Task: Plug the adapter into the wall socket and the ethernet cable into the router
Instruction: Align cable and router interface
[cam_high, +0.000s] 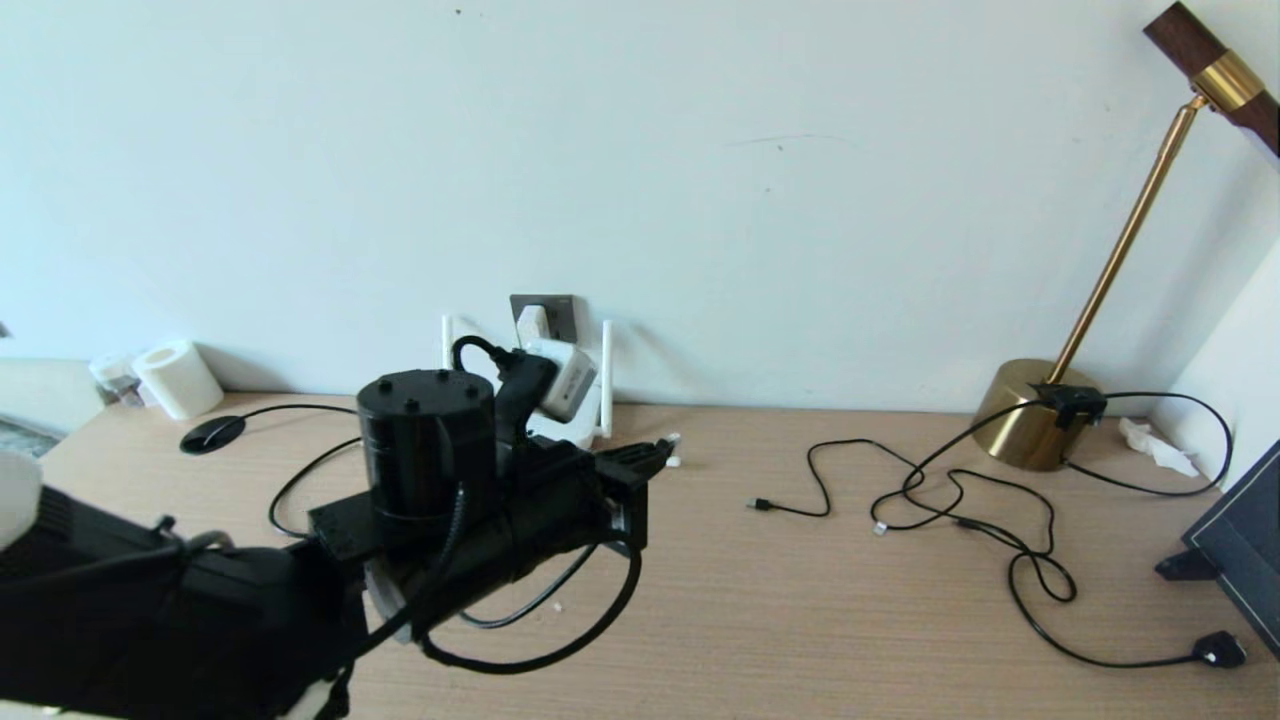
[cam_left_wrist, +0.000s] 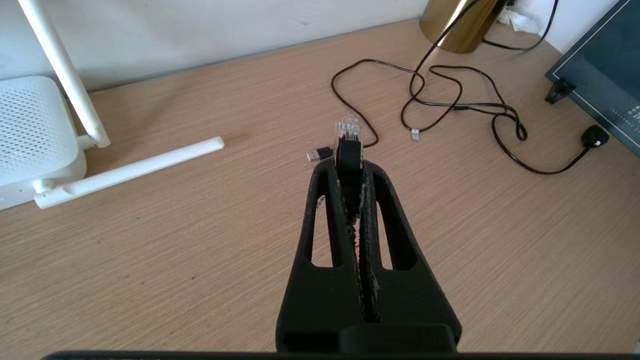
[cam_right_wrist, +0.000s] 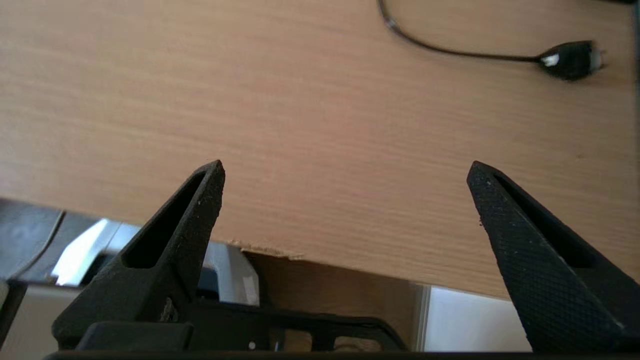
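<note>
The left end effector (cam_left_wrist: 349, 165) is clamped on the ethernet cable (cam_left_wrist: 346, 142), whose clear plug tip juts past its fingertips above the bench (cam_left_wrist: 200, 260); only the left wrist view shows this grip plainly. Beside it lies the router (cam_left_wrist: 35, 135), one antenna flat on the wood. In the head view, the adapter (cam_high: 533, 322) sits in the wall socket (cam_high: 556, 303) beyond the arm. The right end effector (cam_right_wrist: 345, 200), seen only by its own camera, gapes wide over the bench edge, holding nothing.
</note>
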